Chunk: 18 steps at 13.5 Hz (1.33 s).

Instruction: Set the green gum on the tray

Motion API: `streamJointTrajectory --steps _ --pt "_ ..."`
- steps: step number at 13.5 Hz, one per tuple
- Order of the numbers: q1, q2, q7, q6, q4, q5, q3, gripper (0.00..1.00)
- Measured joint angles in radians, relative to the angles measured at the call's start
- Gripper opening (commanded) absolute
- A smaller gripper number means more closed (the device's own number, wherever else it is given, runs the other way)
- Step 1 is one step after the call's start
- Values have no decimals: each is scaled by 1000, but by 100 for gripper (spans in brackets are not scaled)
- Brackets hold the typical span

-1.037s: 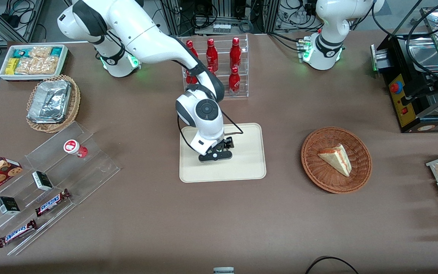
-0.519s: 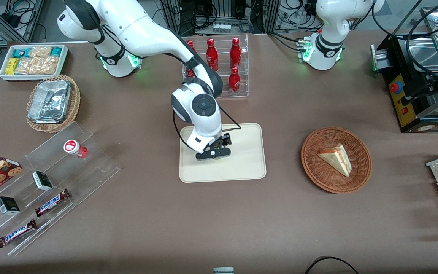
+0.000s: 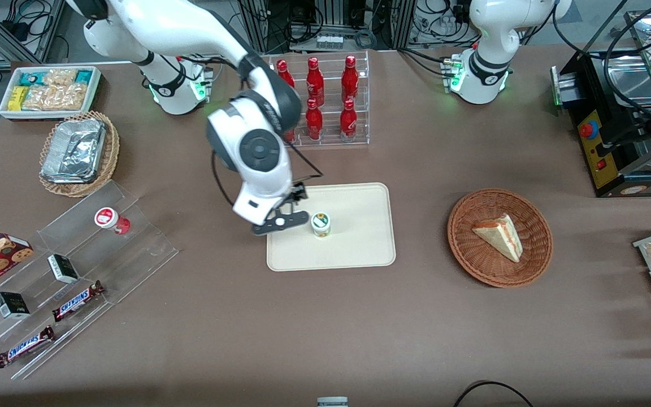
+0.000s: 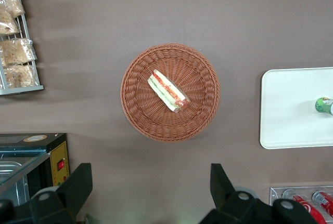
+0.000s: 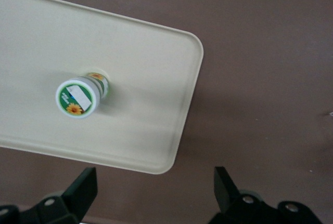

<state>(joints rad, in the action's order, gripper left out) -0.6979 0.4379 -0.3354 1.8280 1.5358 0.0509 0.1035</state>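
Green gum [image 3: 320, 224] upright on the tray [image 3: 359, 249], cap up, standing free with nothing touching it. Set in the half of the tray toward the working arm's end of the table, bare tray surface on all sides. Also visible at the edge of the left wrist view [image 4: 323, 105] on the tray [image 4: 291, 109], and seen from above in the right wrist view [image 5: 79, 96], white cap with a green mark and a small flower print, well inside the tray's rim [image 5: 190, 104].

Gripper [image 3: 280, 220] raised above the table, over the tray's edge toward the working arm's end, just beside the gum and clear of it. Fingers spread wide apart, holding nothing; in the right wrist view both fingertips [image 5: 83, 187] stand far from each other with brown table between them, the gum lying off to one side of that gap rather than within it.

Elsewhere: red gum bottle [image 3: 112, 220] on the clear acrylic display stand [image 3: 77, 265] toward the working arm's end. Round wicker basket [image 3: 499, 237] holding a sandwich wedge [image 3: 498, 234] toward the parked arm's end. Rack of red bottles [image 3: 325, 102] farther from the front camera than the tray.
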Motion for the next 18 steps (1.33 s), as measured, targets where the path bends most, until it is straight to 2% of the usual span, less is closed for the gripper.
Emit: streamJointTrajectory --steps 7,13,18 --pt "213 -97 177 -172 6 24 -2 100" --pt "437 -198 197 -183 96 28 -4 100" --pt "571 -302 219 -183 168 28 -5 100"
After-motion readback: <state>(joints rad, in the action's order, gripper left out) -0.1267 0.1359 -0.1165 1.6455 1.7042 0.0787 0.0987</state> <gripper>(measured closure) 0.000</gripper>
